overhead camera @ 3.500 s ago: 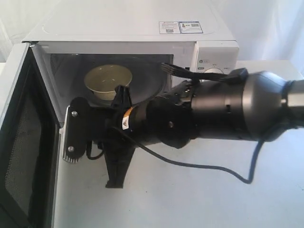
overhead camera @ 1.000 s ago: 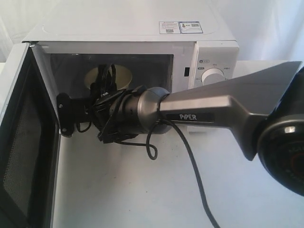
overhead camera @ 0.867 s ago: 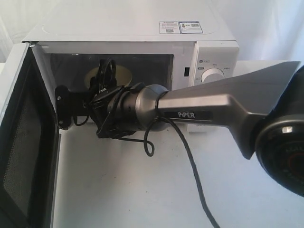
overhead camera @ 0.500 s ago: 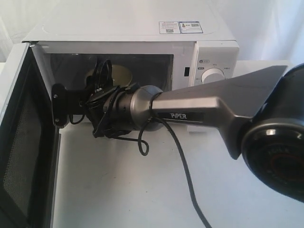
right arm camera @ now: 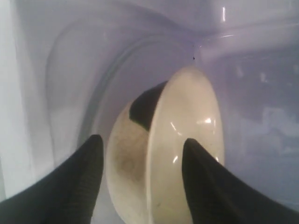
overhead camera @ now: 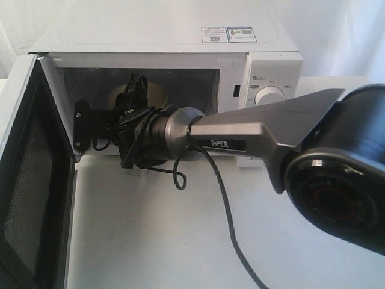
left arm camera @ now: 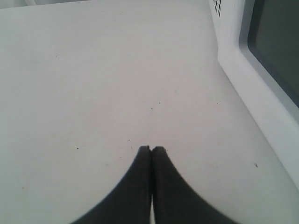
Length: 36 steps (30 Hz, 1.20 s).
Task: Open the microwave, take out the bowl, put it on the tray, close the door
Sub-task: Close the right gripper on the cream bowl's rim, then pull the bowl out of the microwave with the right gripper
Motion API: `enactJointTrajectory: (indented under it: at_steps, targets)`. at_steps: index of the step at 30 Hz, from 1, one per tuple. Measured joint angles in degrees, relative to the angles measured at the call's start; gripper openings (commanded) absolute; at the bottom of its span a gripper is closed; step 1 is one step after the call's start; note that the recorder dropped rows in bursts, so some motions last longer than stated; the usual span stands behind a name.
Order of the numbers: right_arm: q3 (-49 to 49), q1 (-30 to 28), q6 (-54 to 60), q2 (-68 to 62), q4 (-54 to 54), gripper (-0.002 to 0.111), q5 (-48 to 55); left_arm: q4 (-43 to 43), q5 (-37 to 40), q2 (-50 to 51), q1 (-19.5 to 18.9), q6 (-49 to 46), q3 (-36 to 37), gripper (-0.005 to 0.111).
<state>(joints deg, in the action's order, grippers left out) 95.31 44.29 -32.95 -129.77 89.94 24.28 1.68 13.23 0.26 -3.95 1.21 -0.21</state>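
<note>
The white microwave (overhead camera: 264, 66) stands with its door (overhead camera: 30, 180) swung wide to the left, black mesh inner face showing. Inside the cavity sits the cream bowl (overhead camera: 157, 94), mostly hidden behind my right gripper (overhead camera: 135, 93). In the right wrist view the bowl (right arm camera: 173, 158) fills the middle. My right gripper (right arm camera: 140, 143) is open, with the bowl's rim in the gap between its two fingers. I cannot tell whether they touch it. My left gripper (left arm camera: 150, 148) is shut and empty over the bare table, beside the door's (left arm camera: 275, 51) outer face. The tray is out of view.
The right arm's grey forearm (overhead camera: 252, 129) crosses in front of the knob panel (overhead camera: 271, 95), and its black cable (overhead camera: 228, 205) trails over the white table (overhead camera: 150, 241). The cavity walls (right arm camera: 65, 70) stand close around the gripper.
The right arm has gone from in front of the opening into the cavity. Over the last second its gripper has pushed a little deeper over the bowl. The door has not moved.
</note>
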Motion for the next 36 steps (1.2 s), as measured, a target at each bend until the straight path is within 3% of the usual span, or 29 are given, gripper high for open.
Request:
enactJointTrajectory:
  at_steps: [5, 10, 15, 26, 36]
  targets:
    - [0.8, 0.0, -0.1, -1.0, 0.0, 0.044, -0.1, 0.0, 0.0, 0.0, 0.0, 0.0, 0.0, 0.0]
    - [1.1, 0.0, -0.1, -1.0, 0.0, 0.019, -0.1, 0.0, 0.0, 0.0, 0.0, 0.0, 0.0, 0.0]
    - [1.1, 0.0, -0.4, -1.3, 0.0, 0.0, -0.7, 0.0, 0.0, 0.0, 0.0, 0.0, 0.0, 0.0]
    - [1.1, 0.0, -0.5, -1.5, 0.0, 0.0, -1.3, 0.0, 0.0, 0.0, 0.0, 0.0, 0.0, 0.0]
    - [1.1, 7.3, -0.4, 3.0, -11.9, 0.0, 5.9, 0.0, 0.0, 0.0, 0.0, 0.0, 0.0, 0.0]
